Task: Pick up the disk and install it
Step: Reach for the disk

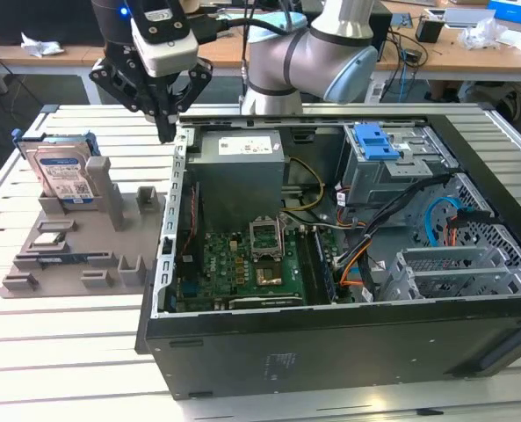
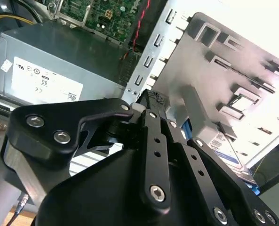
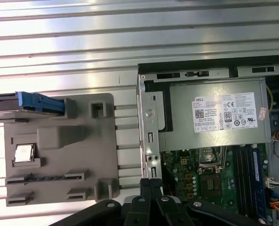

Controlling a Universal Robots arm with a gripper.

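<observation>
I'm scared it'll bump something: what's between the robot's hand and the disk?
In the exterior view, the grey tray's upright post stands between the hand and the disk.

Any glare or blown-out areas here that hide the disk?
Second wrist view: background past the grey fixture plate is blown out white, but the disk is visible. First wrist view: glare bands across the slatted table. Exterior view: even light, no harsh shadows.

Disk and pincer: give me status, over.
Pincer shut, empty, above the computer case wall nearest the grey holder. Disk upright in that holder, not yet picked up. Case wall close under pincer tips.
</observation>
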